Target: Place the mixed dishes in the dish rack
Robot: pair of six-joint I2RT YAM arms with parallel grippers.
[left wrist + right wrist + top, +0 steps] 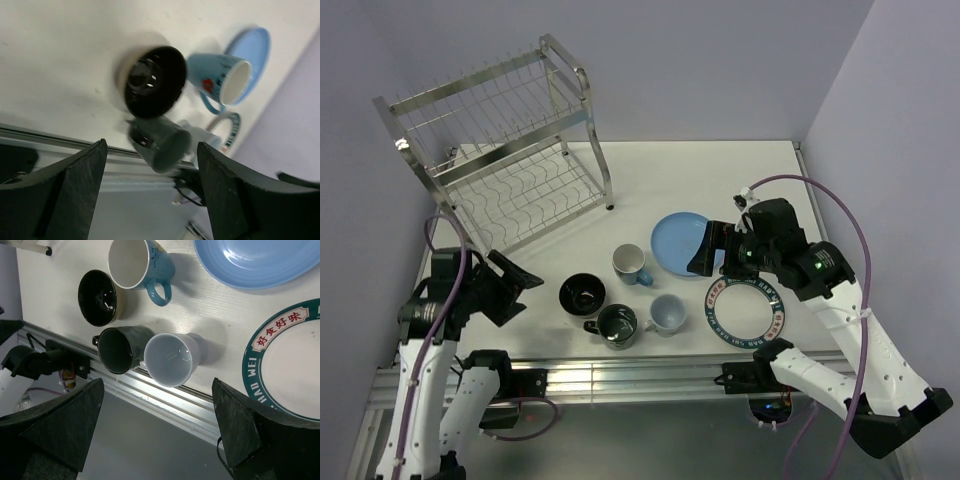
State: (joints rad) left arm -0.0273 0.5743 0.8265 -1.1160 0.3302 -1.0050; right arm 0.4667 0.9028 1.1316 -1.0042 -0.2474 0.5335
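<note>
1. Six dishes stand on the white table [670, 180], all to the near right of the dish rack [510, 150].
2. At the far end of the group lies the light-blue plate [678, 243]. The blue mug [630, 263] stands upright just left of it, handle to the right.
3. Nearer the front edge, the black-and-tan bowl [582, 293] sits at the left of the group. The dark mug [617, 325] and the pale cup [667, 314] stand side by side to its near right. They seem to touch, though the angle leaves that unsure.
4. The white plate with dark lettered rim [715, 310] lies flat at the right, near the front edge, just beside the pale cup.
5. The rack stands at the far left corner, its wavy lower shelf facing the dishes.
6. The left gripper [151, 145] hangs at the near left, left of the bowl. Its jaws are spread wide with nothing between them.
7. The right gripper [157, 382] hovers over the near right edge of the light-blue plate. Its jaws are spread too, and it grasps nothing.
</note>
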